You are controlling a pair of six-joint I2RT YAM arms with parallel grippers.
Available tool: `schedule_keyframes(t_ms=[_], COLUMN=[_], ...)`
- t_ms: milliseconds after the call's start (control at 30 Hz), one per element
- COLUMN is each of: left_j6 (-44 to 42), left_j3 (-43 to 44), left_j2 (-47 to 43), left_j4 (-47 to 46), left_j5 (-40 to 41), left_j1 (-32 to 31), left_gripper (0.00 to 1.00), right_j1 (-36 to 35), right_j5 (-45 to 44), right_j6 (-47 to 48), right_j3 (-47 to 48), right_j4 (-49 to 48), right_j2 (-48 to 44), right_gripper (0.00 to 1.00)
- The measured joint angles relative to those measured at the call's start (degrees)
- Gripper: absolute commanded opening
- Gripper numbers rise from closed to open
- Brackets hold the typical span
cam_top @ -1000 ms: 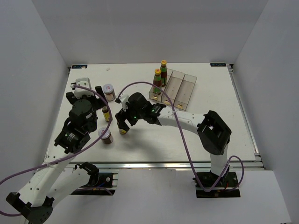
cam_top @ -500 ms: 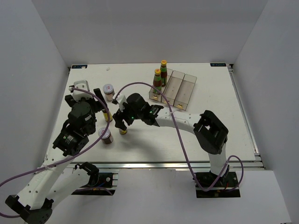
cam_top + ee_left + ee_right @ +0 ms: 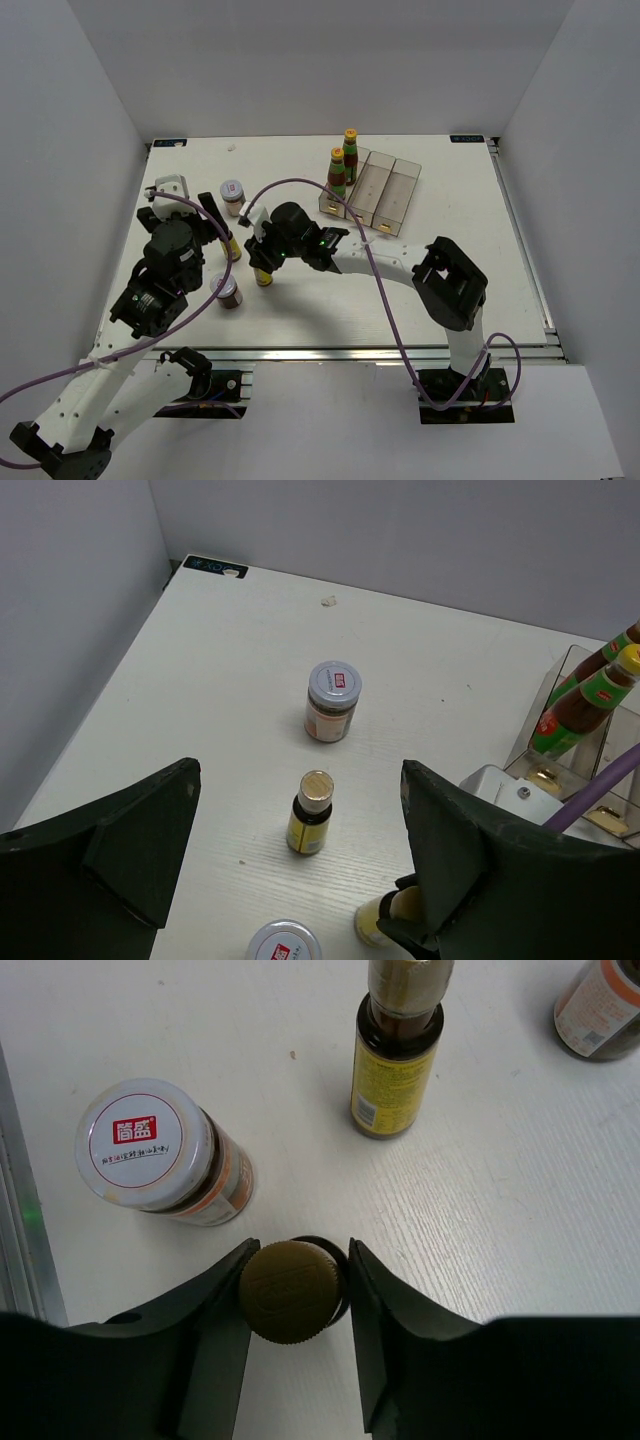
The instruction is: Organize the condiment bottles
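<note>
My right gripper [image 3: 264,262] is shut on the gold cap of a slim yellow-brown bottle [image 3: 293,1290] that stands on the table. A second slim bottle [image 3: 312,812] stands upright to the right of the wide-open fingers of my left gripper [image 3: 300,780], which hovers higher up. One white-lidded brown jar [image 3: 332,700] stands beyond it. The other jar [image 3: 160,1155] stands just left of my right gripper. Two red sauce bottles [image 3: 337,172] stand in the left compartment of the clear tray [image 3: 400,195].
The tray's middle and right compartments hold nothing. The right arm's purple cable [image 3: 300,182] arcs over the table centre. White walls close in the table on three sides.
My right gripper has shifted slightly left around the slim bottle. My left arm has shifted a little. The bottles and jars stay where they were.
</note>
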State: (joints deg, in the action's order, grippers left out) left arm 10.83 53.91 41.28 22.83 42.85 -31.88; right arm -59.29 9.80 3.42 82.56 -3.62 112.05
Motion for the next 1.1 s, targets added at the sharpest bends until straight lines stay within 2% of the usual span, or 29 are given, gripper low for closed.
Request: schedule_keyframes(t_ms=[100, 233, 467, 633, 933, 1100], left_j6=[0.3, 1.0, 2.3, 3.3, 5.0, 5.4], left_j3=[0.0, 0.0, 0.0, 0.0, 0.1, 0.2], left_j2=[-0.1, -0.4, -0.9, -0.1, 5.9, 9.6], left_j4=[0.6, 1.3, 3.1, 4.8, 7.7, 8.7], left_j5=[0.0, 0.0, -0.8, -2.4, -4.3, -6.5], left_j1=[0.0, 0.0, 0.0, 0.0, 0.0, 0.0], left_gripper=[0.90, 0.90, 0.91, 0.98, 0.98, 0.98], right_j1=[0.0, 0.0, 0.1, 2.4, 17.8, 26.8], right_j5=[-0.1, 0.2, -0.9, 0.2, 3.8, 4.2], right_j6=[0.2, 0.4, 2.6, 3.1, 2.1, 2.2], right_j3=[0.0, 0.0, -0.8, -4.1, -4.9, -4.9], right_j4=[-0.3, -0.4, -0.4, 4.5, 9.3, 9.6], right_j2=[0.0, 0.0, -0.7, -6.8, -24.4, -26.7], right_gripper=[0.31, 0.00, 0.00, 0.00, 0.00, 0.00])
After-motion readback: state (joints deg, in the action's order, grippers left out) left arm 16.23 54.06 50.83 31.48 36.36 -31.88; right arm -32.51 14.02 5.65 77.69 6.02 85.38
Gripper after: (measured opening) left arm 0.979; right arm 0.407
